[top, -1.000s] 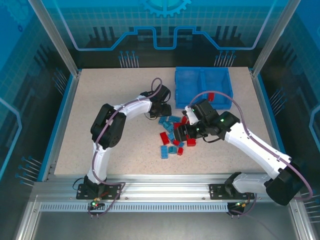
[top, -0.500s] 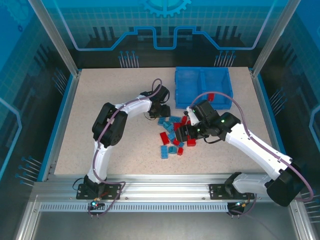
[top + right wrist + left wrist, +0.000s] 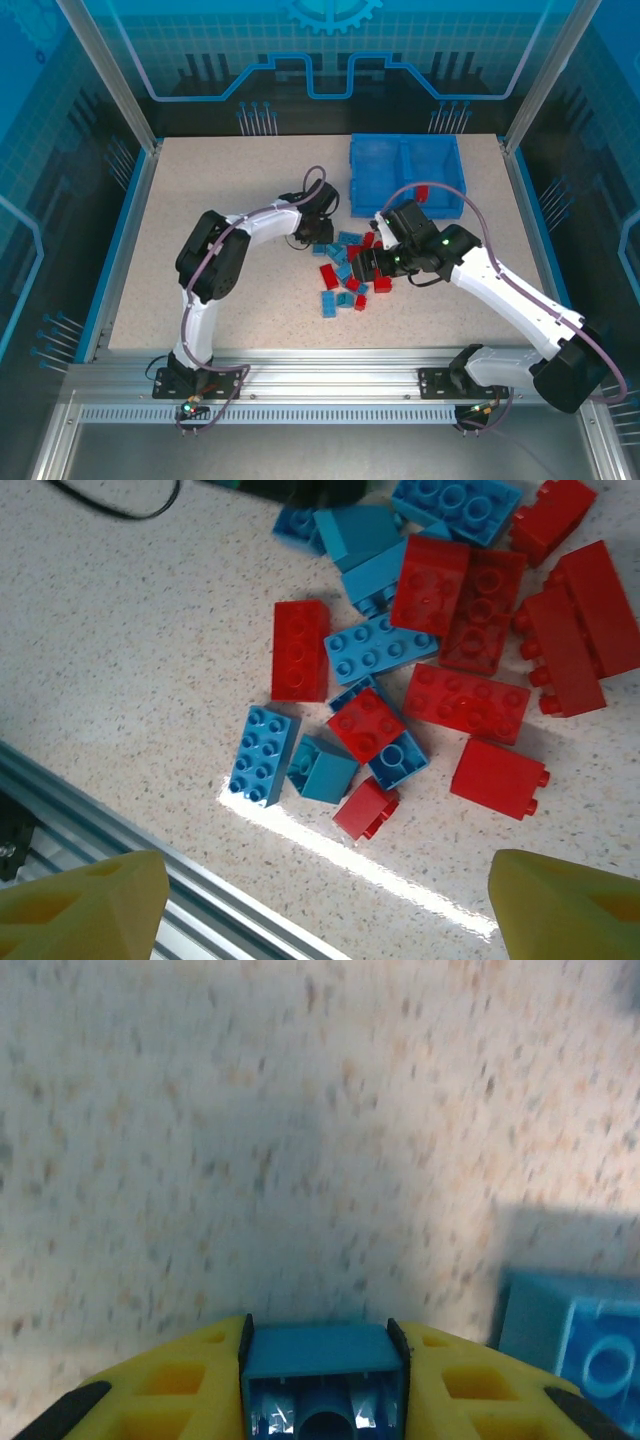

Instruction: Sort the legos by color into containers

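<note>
We see the left tool (image 3: 322, 228) clamped on a blue lego (image 3: 322, 1360) between its yellow fingers (image 3: 170, 1390). Just the hollow underside end faces the wrist camera and the rest is buried in the grip, so we cannot tell its long axis. That view is blurred. Just right of this tool a second blue lego (image 3: 570, 1335) lies on the desk (image 3: 300, 1110), cut off by the frame edge.

The right tool (image 3: 320, 910) stands wide with nothing in it, its fingers cropped at the bottom corners. Ahead of it we see the pile of legos (image 3: 420, 670), red and blue mixed, many on their sides or upside down, the far ones cropped. A blue long lego (image 3: 263, 757) near its left finger points away from the tool, while a red long lego (image 3: 465, 702) lies crosswise.

The bin (image 3: 356, 180) sits beyond both tools. A red piece (image 3: 421, 192) in its right compartment is hard to make out.
</note>
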